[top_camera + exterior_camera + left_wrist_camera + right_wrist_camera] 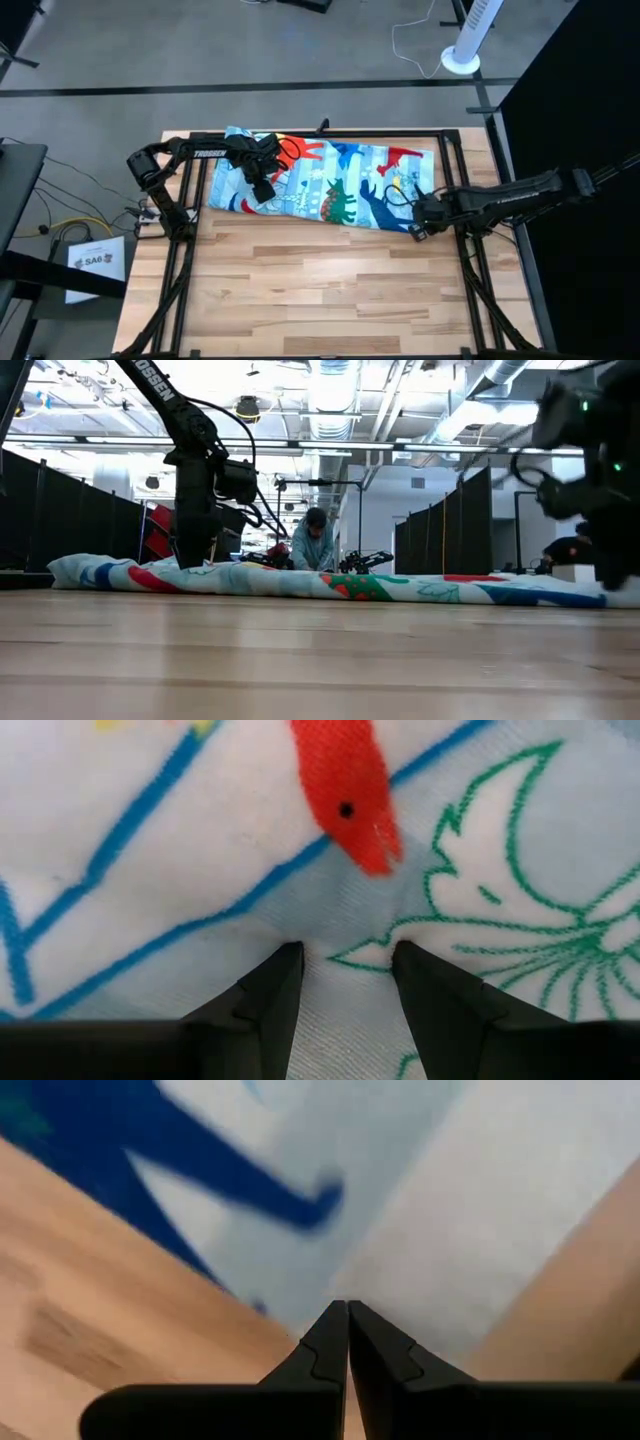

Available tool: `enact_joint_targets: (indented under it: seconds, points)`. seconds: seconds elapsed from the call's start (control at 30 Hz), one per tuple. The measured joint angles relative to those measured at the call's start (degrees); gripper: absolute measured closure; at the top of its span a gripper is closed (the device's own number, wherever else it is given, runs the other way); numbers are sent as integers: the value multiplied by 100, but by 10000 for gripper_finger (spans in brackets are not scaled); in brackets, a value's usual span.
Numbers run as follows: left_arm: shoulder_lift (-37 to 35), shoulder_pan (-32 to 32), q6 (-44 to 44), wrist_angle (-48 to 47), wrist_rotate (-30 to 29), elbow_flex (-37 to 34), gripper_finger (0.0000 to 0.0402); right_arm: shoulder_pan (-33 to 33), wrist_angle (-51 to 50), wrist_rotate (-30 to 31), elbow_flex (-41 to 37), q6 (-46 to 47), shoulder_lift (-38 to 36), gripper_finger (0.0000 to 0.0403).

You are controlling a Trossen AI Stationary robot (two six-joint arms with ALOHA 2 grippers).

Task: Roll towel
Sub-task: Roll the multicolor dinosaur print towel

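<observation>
the towel (330, 180) lies as a folded band across the far part of the wooden table (320, 290). the left gripper (345, 952) presses down on its left end, fingers parted with cloth between them. the right gripper (347, 1312) sits at the towel's near right corner — fingers closed together, nothing seen between them.

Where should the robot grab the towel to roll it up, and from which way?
Probably by the near long edge of the towel, coming straight down from above. It lies flat as a long folded strip across the table, so that edge gives something to pinch. The left gripper is open on the cloth; the right gripper is shut at the near right corner.
</observation>
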Motion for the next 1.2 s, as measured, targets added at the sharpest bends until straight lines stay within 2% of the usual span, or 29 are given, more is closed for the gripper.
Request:
enact_joint_targets:
  seconds: [0.1, 0.23, 0.3, 0.37, 0.47, 0.53, 0.63, 0.77, 0.87, 0.93, 1.0, 1.1, 1.2]
  points:
    - [0, 2, -145, -46, 2, 0, 251, 203, -156, -711, -8, -28, 112, 403]
    - [1, 2, -264, -52, 4, 0, 251, 478, -168, -1013, 180, 8, 8, 403]
    - [2, 2, -273, -52, 2, 0, 251, 470, -209, -707, 359, 113, -72, 403]
    - [2, 2, -275, -52, 2, 0, 251, 390, -265, -75, 542, 99, -111, 403]
    - [2, 2, -227, -47, 4, 0, 251, 140, -306, 820, 606, -286, -41, 403]
    - [2, 7, -158, -48, 0, 0, 251, -111, -234, 1095, 507, -675, 129, 403]
    - [2, 13, -129, -56, 7, 0, 251, -359, 44, 916, 208, -1275, 514, 403]
    - [-4, -2, 287, -168, 37, 4, 251, -240, 364, 294, 174, -1947, 989, 403]
    - [-4, -28, 429, -263, 49, 4, 251, 32, 25, -201, 375, -2356, 1183, 403]
    - [-4, -28, 501, -288, 59, 4, 251, 145, -617, -317, 604, -2590, 1192, 403]
    - [-20, -28, 567, -335, 64, 11, 251, 131, -973, -215, 958, -2708, 1146, 403]
    - [-107, -31, 642, -664, 61, 130, 251, -11, -1120, 374, 1488, -2812, 1083, 403]
    - [-343, -34, 681, -920, -238, 232, 251, -260, 40, 761, 1762, -3158, 1055, 403]
